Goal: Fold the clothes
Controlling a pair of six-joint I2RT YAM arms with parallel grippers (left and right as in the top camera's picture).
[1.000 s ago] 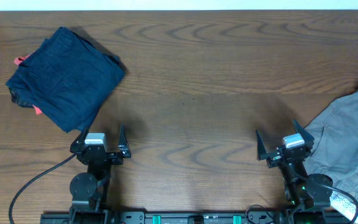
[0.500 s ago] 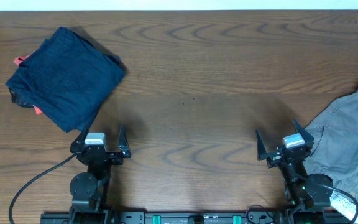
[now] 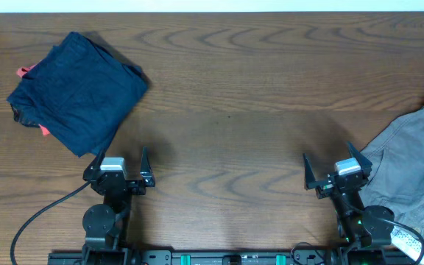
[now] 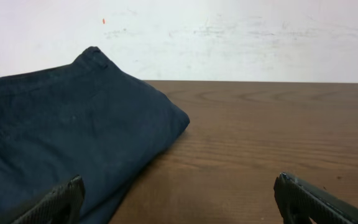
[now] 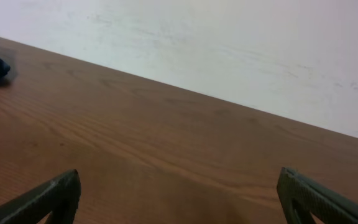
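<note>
The left claw (image 3: 117, 163) and right claw (image 3: 331, 163) are spread wide, empty. Rumpled grey shorts (image 3: 411, 173) lie just right of the right claw. A folded navy garment (image 3: 76, 88) lies ahead of the left claw.

This seems a robot lab; a wooden table (image 3: 256, 88) stands against a plain white wall (image 4: 260, 37); two arms (image 3: 100, 219) sit at its edge.

- A dark brown wooden table (image 3: 227, 88) is stretching out ahead of the left gripper (image 4: 178, 202) and the right gripper (image 5: 179, 199), its grain running crosswise.
- A pale, scuffed wall (image 4: 247, 37) is rising just beyond the table's far edge, ahead of both.
- Soft, even light is falling on the wood.
</note>
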